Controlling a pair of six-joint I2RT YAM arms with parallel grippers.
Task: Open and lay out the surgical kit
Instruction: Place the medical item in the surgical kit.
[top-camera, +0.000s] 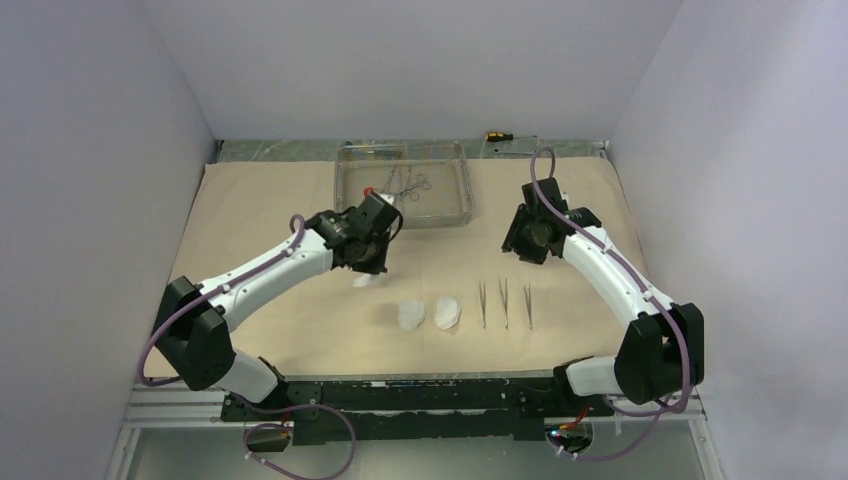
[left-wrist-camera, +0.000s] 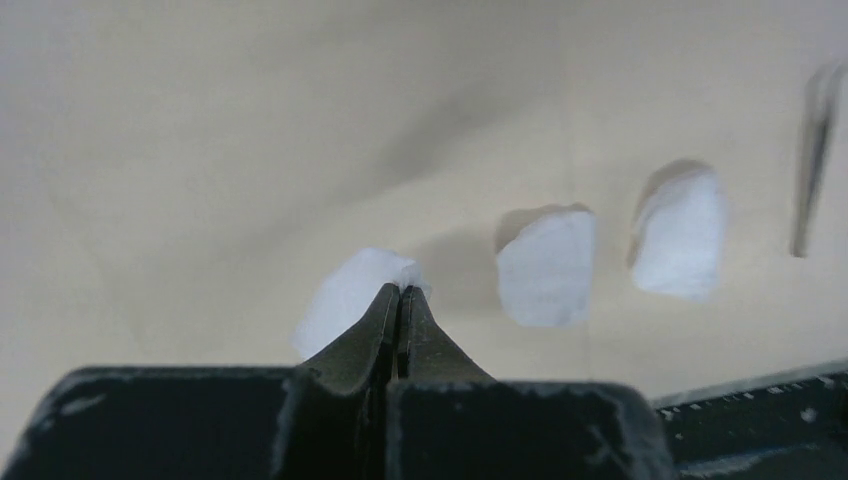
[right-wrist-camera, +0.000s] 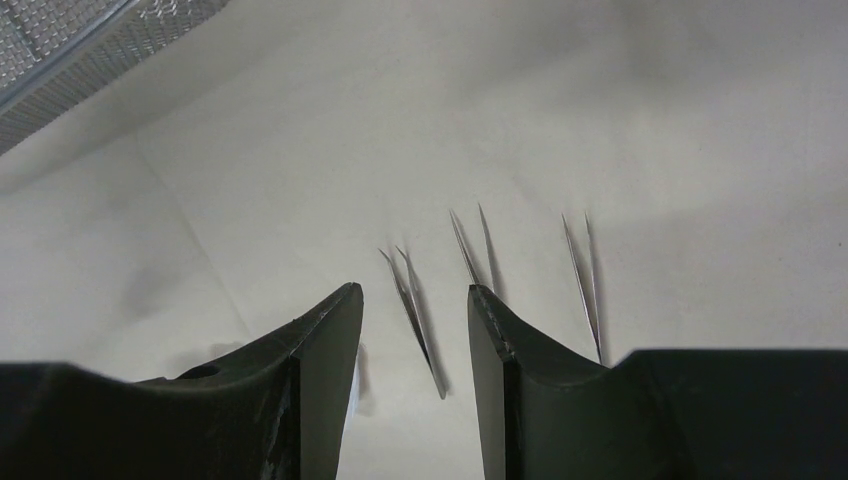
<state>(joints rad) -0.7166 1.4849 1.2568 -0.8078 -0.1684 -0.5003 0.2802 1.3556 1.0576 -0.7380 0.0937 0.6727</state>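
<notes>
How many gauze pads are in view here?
3. One gauze pad and a second lie side by side on the beige cloth, left of the tweezers; the third is pinched by the left gripper, just left of those. None looks hidden.

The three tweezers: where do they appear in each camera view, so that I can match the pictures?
Top external: three tweezers lie in a row on the beige wrap cloth, right of centre.
Left wrist: one blurred tweezers at the upper right edge.
Right wrist: all three at centre, beyond the open right gripper.
Shared landmark: that cloth, under them in every view.
</notes>
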